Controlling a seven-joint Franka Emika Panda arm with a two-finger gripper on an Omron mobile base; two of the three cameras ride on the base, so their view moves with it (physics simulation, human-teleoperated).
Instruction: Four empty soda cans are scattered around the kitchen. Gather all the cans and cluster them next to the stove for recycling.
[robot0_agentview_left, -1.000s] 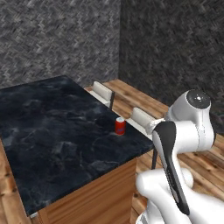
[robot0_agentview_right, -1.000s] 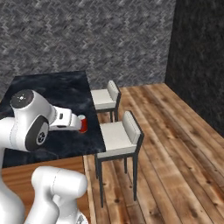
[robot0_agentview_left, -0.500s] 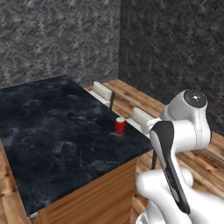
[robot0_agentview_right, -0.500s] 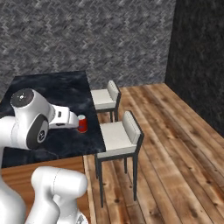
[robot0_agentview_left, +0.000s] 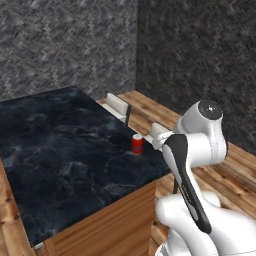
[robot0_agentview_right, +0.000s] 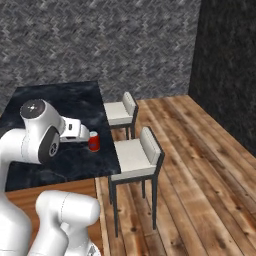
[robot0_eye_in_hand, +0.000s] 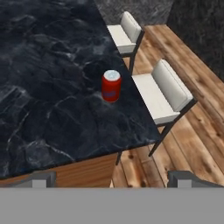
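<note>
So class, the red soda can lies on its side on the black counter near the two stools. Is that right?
Not quite. The red soda can stands upright, silver top up, as the hand view shows. It is on the black counter, near the edge by the two stools.

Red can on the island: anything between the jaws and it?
Nothing visible. The red can stands upright and alone on the black countertop, near the stool-side edge; the open gripper looks straight at it over bare counter.
</note>
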